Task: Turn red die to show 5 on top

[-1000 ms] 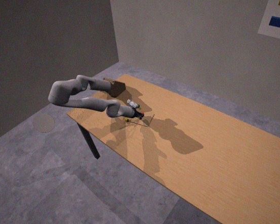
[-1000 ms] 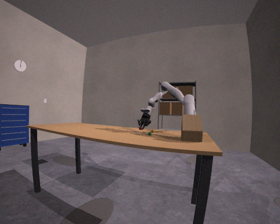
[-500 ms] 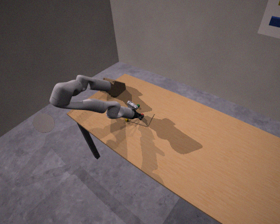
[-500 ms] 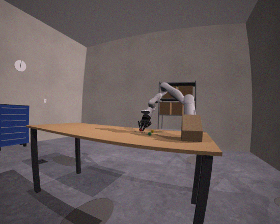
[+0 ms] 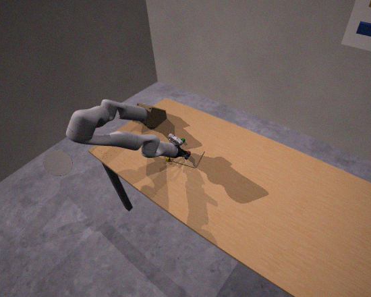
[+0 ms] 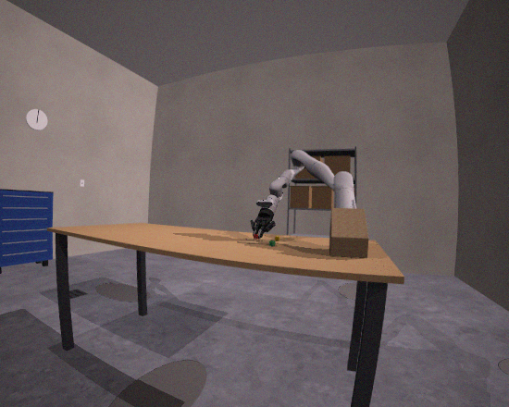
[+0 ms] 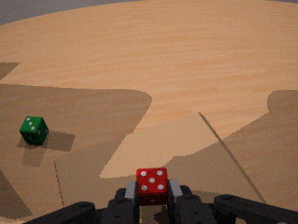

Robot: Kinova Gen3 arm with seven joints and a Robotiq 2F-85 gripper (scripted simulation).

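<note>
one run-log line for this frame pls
gripper: shut on red die | height: low over table | green die: on table, apart | release: not yet

The red die (image 7: 152, 184) sits pinched between the dark fingers, white pips showing; the face turned toward the wrist camera carries five pips. In the exterior view the red die (image 6: 256, 236) hangs very low over the surface, and whether it touches cannot be told. The mat (image 7: 166, 145) lies flat, the same tan as the surface, its thin dark edge running diagonally off to the right. From above, the red die (image 5: 188, 152) is over the mat, near its edge line.
</note>
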